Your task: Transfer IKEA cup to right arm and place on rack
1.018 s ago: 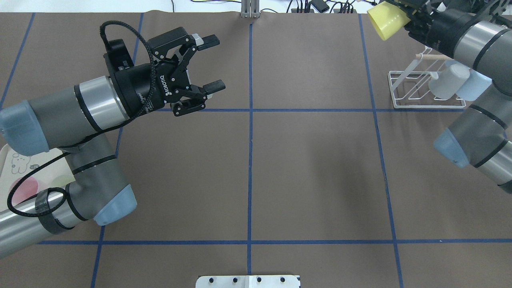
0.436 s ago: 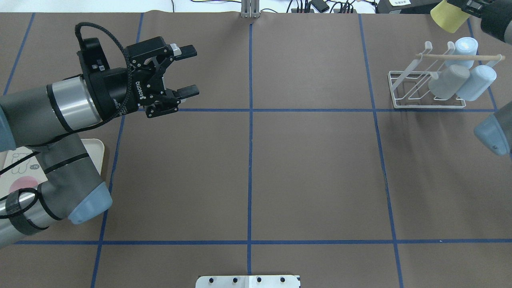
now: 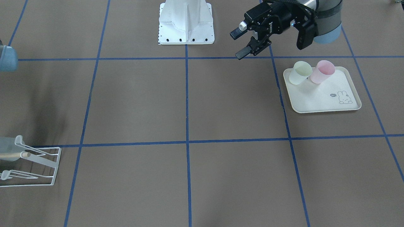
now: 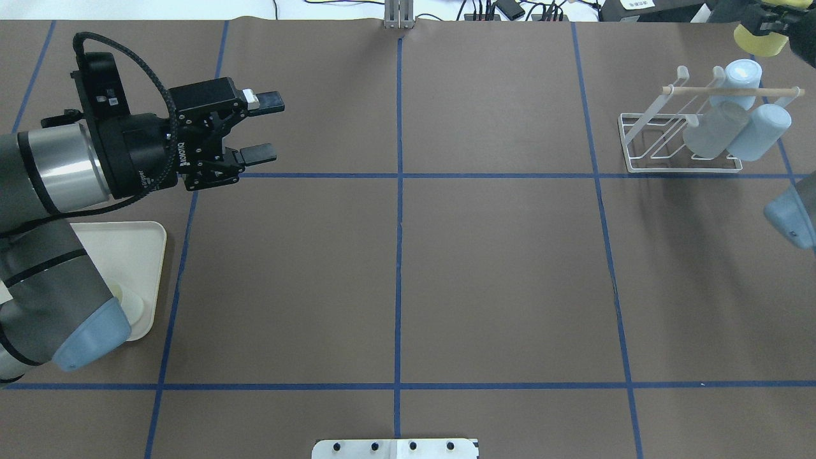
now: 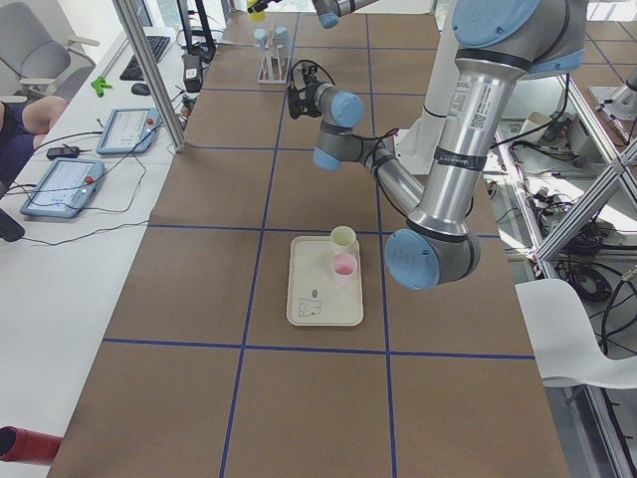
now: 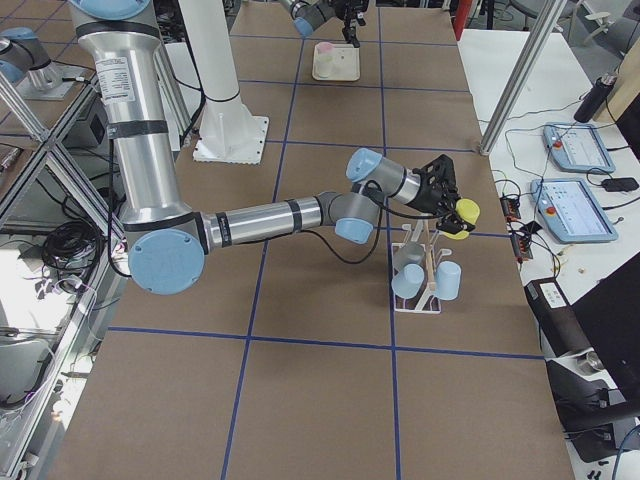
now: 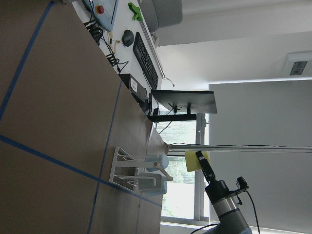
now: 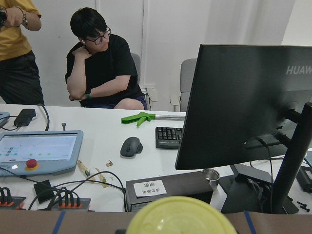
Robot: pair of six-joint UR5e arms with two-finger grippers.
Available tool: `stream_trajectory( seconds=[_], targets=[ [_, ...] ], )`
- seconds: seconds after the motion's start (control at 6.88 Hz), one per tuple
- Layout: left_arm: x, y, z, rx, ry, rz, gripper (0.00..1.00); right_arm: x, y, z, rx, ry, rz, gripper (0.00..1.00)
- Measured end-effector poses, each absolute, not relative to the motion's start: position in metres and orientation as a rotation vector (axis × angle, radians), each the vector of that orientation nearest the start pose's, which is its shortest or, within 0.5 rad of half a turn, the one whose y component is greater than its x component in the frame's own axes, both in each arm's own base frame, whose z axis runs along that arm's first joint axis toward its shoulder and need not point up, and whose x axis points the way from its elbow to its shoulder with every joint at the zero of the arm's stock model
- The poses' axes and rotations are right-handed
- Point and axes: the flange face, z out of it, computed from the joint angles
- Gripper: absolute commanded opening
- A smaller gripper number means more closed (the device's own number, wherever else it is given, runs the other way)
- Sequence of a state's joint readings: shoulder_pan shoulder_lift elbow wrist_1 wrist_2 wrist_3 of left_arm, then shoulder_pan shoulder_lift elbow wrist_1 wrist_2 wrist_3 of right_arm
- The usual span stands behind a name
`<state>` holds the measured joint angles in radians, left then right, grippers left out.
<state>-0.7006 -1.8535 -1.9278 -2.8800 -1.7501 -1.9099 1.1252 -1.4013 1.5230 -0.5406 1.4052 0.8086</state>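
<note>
The right gripper (image 6: pixel 448 205) is clamped on the yellow cup (image 6: pixel 463 217), up in the air just by the rack (image 4: pixel 682 171), ready to drop it on a free prong. The left gripper (image 4: pixel 262 126) is wide apart and empty near the tray (image 3: pixel 322 101), out of the way

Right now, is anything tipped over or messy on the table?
No, nothing stands out. Three cups sit on the rack, a green cup and a pink cup stand upright on the tray, and the right hand holds the yellow cup.
</note>
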Motion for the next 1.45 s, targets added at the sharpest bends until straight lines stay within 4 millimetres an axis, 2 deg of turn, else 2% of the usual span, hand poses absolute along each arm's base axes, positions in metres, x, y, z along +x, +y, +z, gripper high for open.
stream_trajectory(
  seconds=[0.44,0.73,1.02,1.45],
  targets=[
    [0.297,-0.402,0.212,0.247,1.941,-0.506,1.00,-0.153,-0.598,0.503,0.989,-0.541,0.363,0.00],
    [0.297,-0.402,0.213,0.247,1.939,-0.507,1.00,-0.161,-0.601,0.511,0.973,-0.534,0.351,0.00],
    [0.298,-0.402,0.213,0.246,1.939,-0.508,1.00,-0.169,-0.612,0.510,0.970,-0.533,0.348,0.00],
    [0.298,-0.402,0.214,0.246,1.937,-0.510,1.00,-0.179,-0.608,0.518,0.952,-0.538,0.340,0.00]
  ],
)
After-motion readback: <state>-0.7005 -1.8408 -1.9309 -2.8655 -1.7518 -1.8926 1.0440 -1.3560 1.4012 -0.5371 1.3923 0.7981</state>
